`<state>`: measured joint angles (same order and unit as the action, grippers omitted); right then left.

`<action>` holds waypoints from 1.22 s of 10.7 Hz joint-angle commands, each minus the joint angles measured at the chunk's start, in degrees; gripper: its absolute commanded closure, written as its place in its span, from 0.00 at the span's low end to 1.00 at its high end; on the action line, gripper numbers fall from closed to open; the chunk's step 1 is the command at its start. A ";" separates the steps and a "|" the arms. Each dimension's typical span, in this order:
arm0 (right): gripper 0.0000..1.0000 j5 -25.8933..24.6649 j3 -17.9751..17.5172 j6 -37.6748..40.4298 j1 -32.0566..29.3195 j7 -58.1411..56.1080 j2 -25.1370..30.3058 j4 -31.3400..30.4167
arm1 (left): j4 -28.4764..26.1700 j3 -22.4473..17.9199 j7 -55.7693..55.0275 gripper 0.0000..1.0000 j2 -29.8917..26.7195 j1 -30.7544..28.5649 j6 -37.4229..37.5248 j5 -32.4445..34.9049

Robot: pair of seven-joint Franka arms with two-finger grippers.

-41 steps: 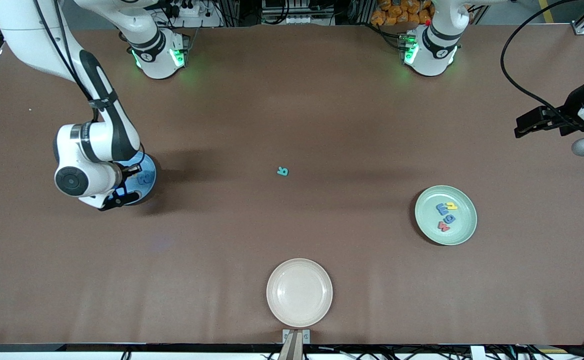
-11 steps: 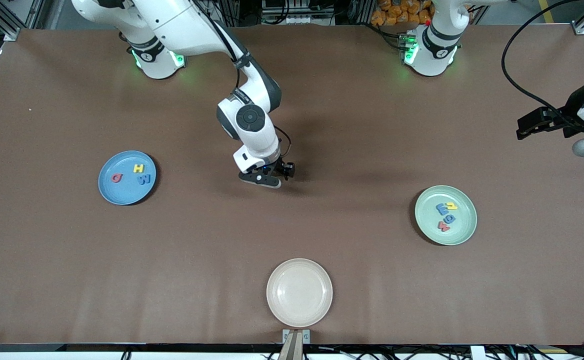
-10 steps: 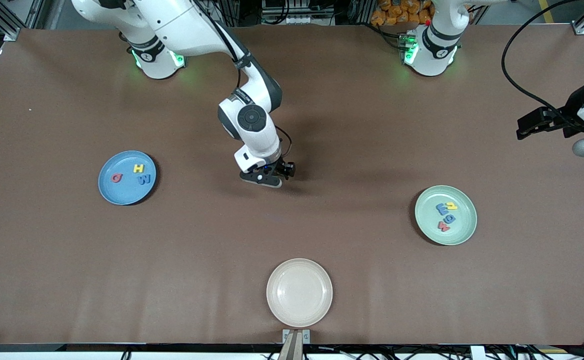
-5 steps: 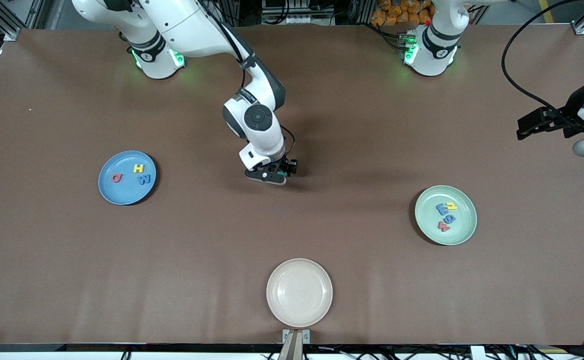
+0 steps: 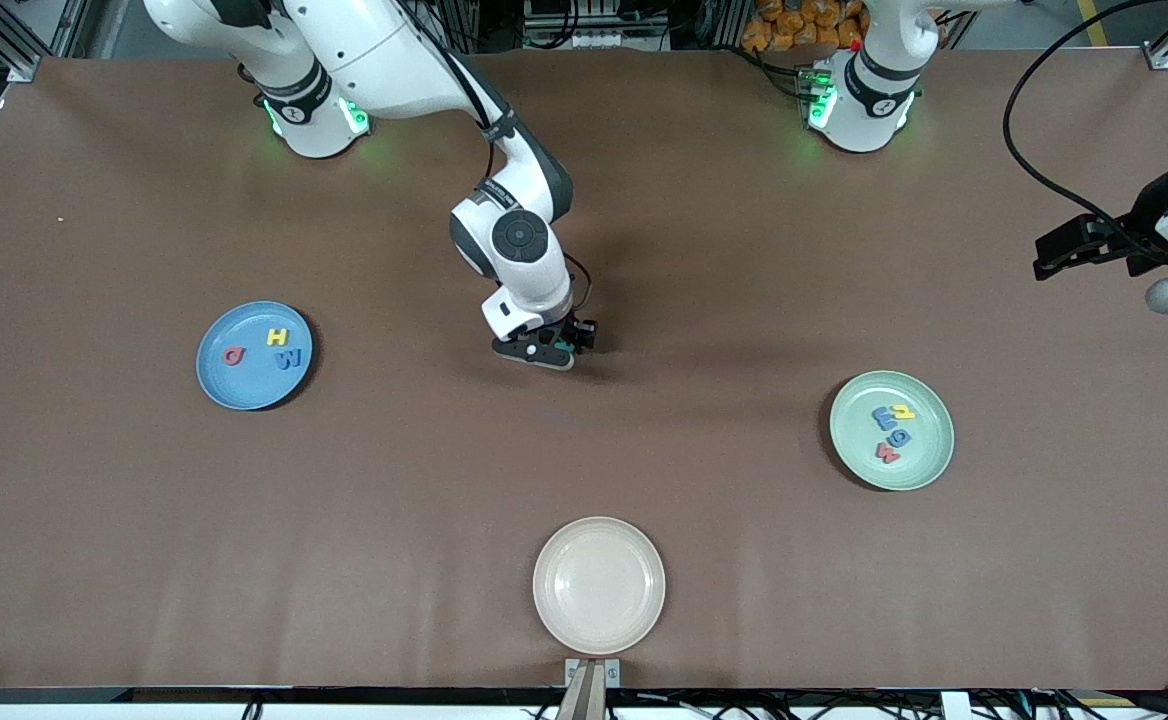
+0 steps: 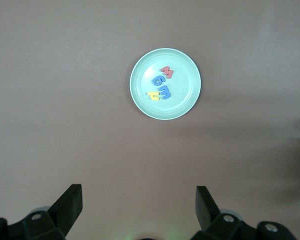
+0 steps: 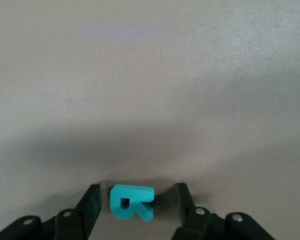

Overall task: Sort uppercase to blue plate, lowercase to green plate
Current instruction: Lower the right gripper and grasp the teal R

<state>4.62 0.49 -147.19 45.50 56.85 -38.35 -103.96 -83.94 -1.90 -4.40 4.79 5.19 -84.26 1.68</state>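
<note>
Brown table (image 5: 644,450). Right gripper (image 7: 135,205) at mid-table, fingers apart, straddling the flat-lying teal R (image 7: 131,202), gaps visible both sides. Left gripper (image 6: 137,210) waits spread wide off to the side of the green plate (image 6: 190,100), which holds four lowercase letters; blue plate (image 5: 219,385) holds Q, H, W.

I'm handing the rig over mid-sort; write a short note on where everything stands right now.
Right gripper: low at mid-table, fingers either side of the teal R, gaps showing, not yet gripped.
Left gripper: open, empty, waiting high at its end of the table.
Blue plate: red Q, yellow H, blue W.
Green plate: all four lowercase letters.
Cream plate holds no letters.
Still to do: grip the R and carry it to the blue plate.
</note>
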 commanded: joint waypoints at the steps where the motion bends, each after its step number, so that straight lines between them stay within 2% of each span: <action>1: 0.34 0.38 0.39 0.15 0.82 1.68 -1.63 2.36 | 0.53 0.05 1.24 0.00 -0.04 0.09 -0.12 1.22; 4: 0.39 0.38 0.39 3.30 0.82 1.95 -1.55 3.32 | 0.53 0.05 1.24 0.00 -0.04 0.09 -0.12 1.13; 10: 0.40 -0.31 0.39 6.30 0.91 2.03 -1.63 3.76 | 0.97 0.06 0.54 0.00 -0.30 0.26 -0.12 -0.09; 11: 0.50 -0.32 0.39 6.30 0.91 2.03 -1.64 3.76 | 0.97 0.05 0.54 0.00 -0.22 0.17 -0.12 -0.10; 12: 0.52 -0.32 0.39 6.30 0.91 2.03 -1.64 3.76 | 0.97 0.14 0.54 0.00 -0.30 0.09 -0.12 -0.10; 13: 0.60 -0.32 0.39 6.30 0.91 2.03 -1.64 3.76 | 0.97 0.14 0.54 0.00 -0.30 0.17 -0.12 -0.18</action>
<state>4.55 0.58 -140.94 45.71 57.82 -39.01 -101.20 -83.52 -1.80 -4.40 4.75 5.25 -84.42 1.67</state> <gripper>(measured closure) 0.507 0.000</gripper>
